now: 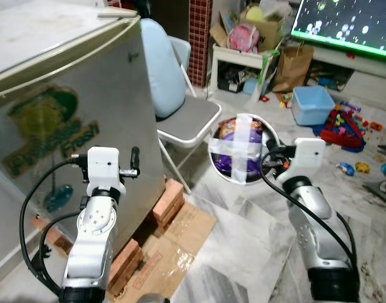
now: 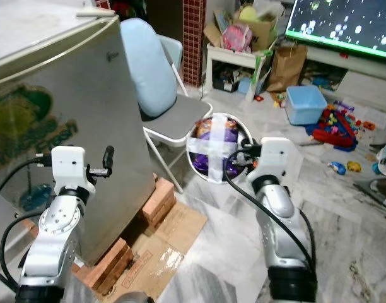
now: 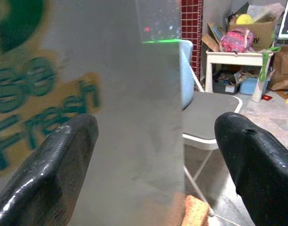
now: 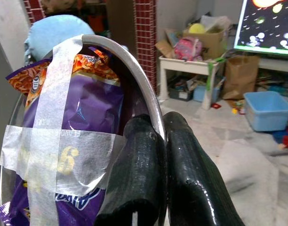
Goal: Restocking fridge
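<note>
A silver fridge (image 1: 67, 126) with a green "Fresh" sticker stands at the left, its door closed. My left gripper (image 1: 130, 169) is open and held up close to the fridge's front right corner; its two black fingers (image 3: 50, 174) frame the fridge edge. My right gripper (image 4: 158, 155) is shut on the rim of a metal bowl (image 1: 240, 149). The bowl holds purple and orange snack bags (image 4: 83, 113) taped in with crossed white tape, and hangs in the air right of the fridge.
A folding chair (image 1: 190, 120) with a light blue cushion (image 1: 161, 69) stands just beside the fridge. Bricks (image 1: 168, 199) and flattened cardboard (image 1: 174, 246) lie under the fridge. Toys, a blue tub (image 1: 313, 104) and a white side table (image 1: 240, 63) clutter the far floor.
</note>
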Controlling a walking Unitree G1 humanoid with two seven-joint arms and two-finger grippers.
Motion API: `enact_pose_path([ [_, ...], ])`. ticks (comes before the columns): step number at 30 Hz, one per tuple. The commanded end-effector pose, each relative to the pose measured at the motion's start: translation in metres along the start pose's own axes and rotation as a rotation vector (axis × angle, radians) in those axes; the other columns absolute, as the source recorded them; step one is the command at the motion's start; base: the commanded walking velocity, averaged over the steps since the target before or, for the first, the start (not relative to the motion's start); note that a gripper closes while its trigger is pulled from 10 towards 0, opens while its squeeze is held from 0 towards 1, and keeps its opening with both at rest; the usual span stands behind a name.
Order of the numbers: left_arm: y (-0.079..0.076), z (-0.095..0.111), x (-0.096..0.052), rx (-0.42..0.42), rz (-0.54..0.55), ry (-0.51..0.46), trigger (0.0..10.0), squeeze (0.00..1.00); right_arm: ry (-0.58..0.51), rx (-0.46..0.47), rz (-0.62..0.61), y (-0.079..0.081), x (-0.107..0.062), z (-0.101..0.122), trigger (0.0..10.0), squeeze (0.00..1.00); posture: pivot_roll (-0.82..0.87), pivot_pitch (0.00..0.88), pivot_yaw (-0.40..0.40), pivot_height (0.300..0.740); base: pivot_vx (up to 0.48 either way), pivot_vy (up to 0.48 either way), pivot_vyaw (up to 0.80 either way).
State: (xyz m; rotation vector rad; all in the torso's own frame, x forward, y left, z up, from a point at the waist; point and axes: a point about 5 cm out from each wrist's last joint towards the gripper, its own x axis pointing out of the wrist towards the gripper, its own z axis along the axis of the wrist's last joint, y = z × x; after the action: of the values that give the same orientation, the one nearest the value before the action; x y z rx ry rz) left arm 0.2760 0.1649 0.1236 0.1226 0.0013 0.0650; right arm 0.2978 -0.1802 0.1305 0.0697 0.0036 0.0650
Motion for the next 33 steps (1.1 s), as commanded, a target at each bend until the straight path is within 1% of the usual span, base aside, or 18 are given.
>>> enact_pose_path([
  [1,0.006,0.0,0.003,0.016,0.025,0.003,10.0,0.0,-0.046,0.014,0.035,0.009,0.002,0.009,10.0,0.0,-0.01,0.019,0.006,0.74,0.0,0.48,0.0],
  [5,0.005,0.0,0.002,0.017,0.019,0.004,10.0,0.0,-0.048,0.005,0.043,0.009,0.002,0.009,10.0,0.0,-0.01,0.017,0.006,0.74,0.0,0.48,0.43],
  [8,0.004,-0.001,0.001,0.007,0.019,0.011,10.0,0.0,-0.045,0.016,0.039,0.009,0.001,0.008,10.0,0.0,-0.01,0.016,0.006,0.74,0.0,0.48,0.0],
  [10,0.003,0.0,0.001,0.02,0.003,0.009,10.0,0.0,-0.045,0.018,0.038,0.008,0.002,0.008,10.0,0.0,-0.01,0.016,0.007,0.74,0.0,0.48,0.0],
  [12,0.004,0.001,0.001,0.009,0.014,-0.012,10.0,0.0,-0.045,0.014,0.04,0.008,0.001,0.008,10.0,0.0,-0.01,0.014,0.008,0.74,0.0,0.382,0.0],
  [18,0.007,0.002,0.0,0.024,0.036,-0.015,10.0,0.0,-0.042,0.013,0.04,0.008,0.001,0.007,10.0,0.0,-0.01,0.017,0.008,0.74,0.0,0.0,0.0],
  [20,0.012,0.002,0.0,0.03,0.069,-0.012,10.0,0.0,-0.041,0.013,0.04,0.008,0.0,0.006,10.0,0.0,-0.01,0.019,0.01,0.74,0.0,0.0,0.0],
  [25,0.024,-0.002,-0.002,-0.015,0.117,0.02,10.0,0.0,-0.035,0.015,0.032,0.007,0.0,0.005,10.0,0.0,0.0,0.025,0.008,0.74,0.0,0.0,0.0],
  [30,0.023,-0.006,-0.002,-0.03,0.101,0.038,10.0,0.0,-0.033,0.014,0.032,0.007,0.0,0.004,10.0,0.0,0.0,0.026,0.007,0.74,0.0,0.241,0.0],
  [33,0.018,-0.006,-0.003,-0.036,0.07,0.041,10.0,0.0,-0.033,0.016,0.033,0.007,0.0,0.004,10.0,0.0,0.0,0.025,0.006,0.74,0.0,0.48,0.0],
])
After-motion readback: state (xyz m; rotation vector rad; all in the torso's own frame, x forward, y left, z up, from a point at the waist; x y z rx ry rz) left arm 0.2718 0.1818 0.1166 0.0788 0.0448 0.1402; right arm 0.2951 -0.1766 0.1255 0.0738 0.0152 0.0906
